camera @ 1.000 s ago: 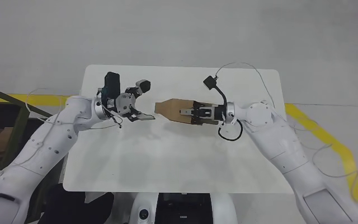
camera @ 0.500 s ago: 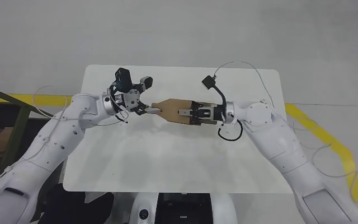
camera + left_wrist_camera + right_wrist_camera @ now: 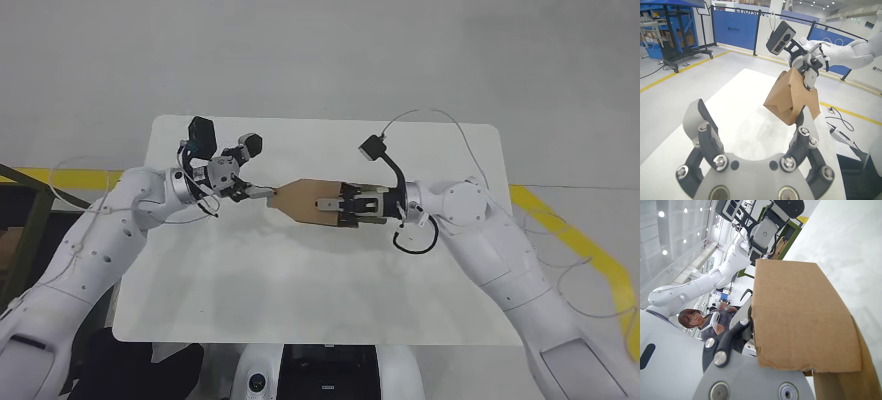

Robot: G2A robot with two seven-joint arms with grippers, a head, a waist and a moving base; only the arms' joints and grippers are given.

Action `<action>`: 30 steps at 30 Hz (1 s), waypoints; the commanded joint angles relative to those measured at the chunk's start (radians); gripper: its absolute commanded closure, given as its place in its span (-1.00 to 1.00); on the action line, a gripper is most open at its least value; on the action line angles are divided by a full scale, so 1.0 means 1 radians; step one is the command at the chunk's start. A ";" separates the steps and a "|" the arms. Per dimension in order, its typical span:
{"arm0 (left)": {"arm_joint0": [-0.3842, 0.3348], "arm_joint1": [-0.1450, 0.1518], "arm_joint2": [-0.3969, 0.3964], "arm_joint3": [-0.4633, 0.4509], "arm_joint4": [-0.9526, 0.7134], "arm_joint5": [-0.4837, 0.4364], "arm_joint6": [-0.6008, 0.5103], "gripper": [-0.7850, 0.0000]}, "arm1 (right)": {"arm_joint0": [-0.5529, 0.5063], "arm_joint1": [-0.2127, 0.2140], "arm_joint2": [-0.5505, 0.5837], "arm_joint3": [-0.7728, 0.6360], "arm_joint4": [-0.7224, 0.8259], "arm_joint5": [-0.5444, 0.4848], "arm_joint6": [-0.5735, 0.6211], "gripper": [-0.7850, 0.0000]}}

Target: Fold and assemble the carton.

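One carton [image 3: 303, 194], right claw [image 3: 335, 199] clamped, left claw [image 3: 257, 168] spread

We see the left arm [image 3: 95, 240] and right arm [image 3: 510, 270] cased in glossy white rounded shells, a black camera [image 3: 203, 133] bracketed at each wrist, thin white cables [image 3: 440, 113] looping off, and silver fingers [image 3: 810, 123] with black pads [image 3: 706, 113] held by round steel screws [image 3: 720, 162].

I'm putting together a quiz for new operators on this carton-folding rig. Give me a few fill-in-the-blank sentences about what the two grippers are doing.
1. The right gripper is shut on the brown ___.
2. The left gripper is ___, close by the end of the carton.
3. The carton hangs above the ___ table.

Missing words: carton; open; white.
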 commanded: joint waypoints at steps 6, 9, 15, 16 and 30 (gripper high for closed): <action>-0.016 -0.023 0.025 0.018 -0.010 -0.026 -0.043 -1.00 | 0.005 -0.005 -0.005 -0.006 0.007 -0.008 0.009 1.00; -0.024 -0.033 0.042 0.022 -0.022 -0.026 -0.060 -1.00 | 0.005 -0.006 -0.005 -0.007 0.008 -0.010 0.011 1.00; -0.041 -0.043 0.067 0.033 -0.051 -0.026 -0.073 -1.00 | 0.004 -0.008 -0.002 -0.009 0.010 -0.011 0.015 1.00; -0.043 -0.043 0.071 0.034 -0.059 -0.026 -0.072 -1.00 | 0.004 -0.008 -0.002 -0.009 0.010 -0.011 0.017 1.00; -0.062 -0.015 0.076 0.042 -0.129 -0.026 -0.041 -1.00 | 0.006 -0.012 -0.006 -0.026 -0.008 0.001 0.024 1.00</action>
